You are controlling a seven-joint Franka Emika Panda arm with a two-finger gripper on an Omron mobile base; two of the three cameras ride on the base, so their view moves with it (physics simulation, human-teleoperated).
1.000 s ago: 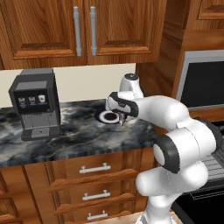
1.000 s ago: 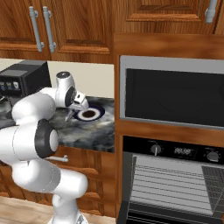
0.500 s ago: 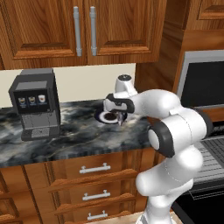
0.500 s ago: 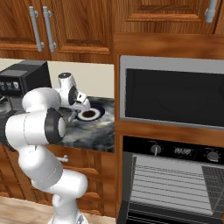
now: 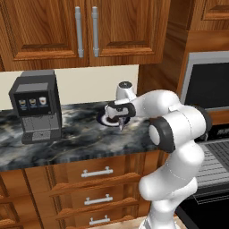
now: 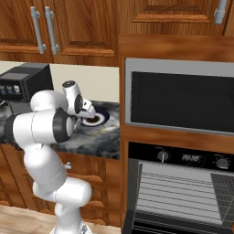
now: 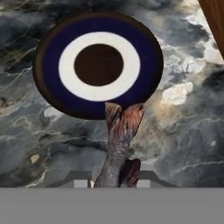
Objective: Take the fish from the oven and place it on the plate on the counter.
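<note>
In the left base view my tool hangs at the plate's 3 o'clock edge, above the surface. In the right base view the oven stands open. In the hand view the tool pinches the brown, mottled fish, tail over the rim at 6 o'clock; I should advance toward 12 before releasing.

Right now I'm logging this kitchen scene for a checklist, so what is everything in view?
plate: one, dark-blue rim, white ring, dark centre, on the counter by the wall.
fish: one, brown-grey, held in the gripper, tail over the plate's near rim.
counter: one, dark marble with white veins.
coffee machine: one, black, on the counter's left.
drawers: three visible, brown wood, silver handles, under the counter.
cabinets: brown wood, above.
oven: one, steel, door open.
microwave: one, silver frame, above the oven.
gripper: one, over the plate's edge.
</note>
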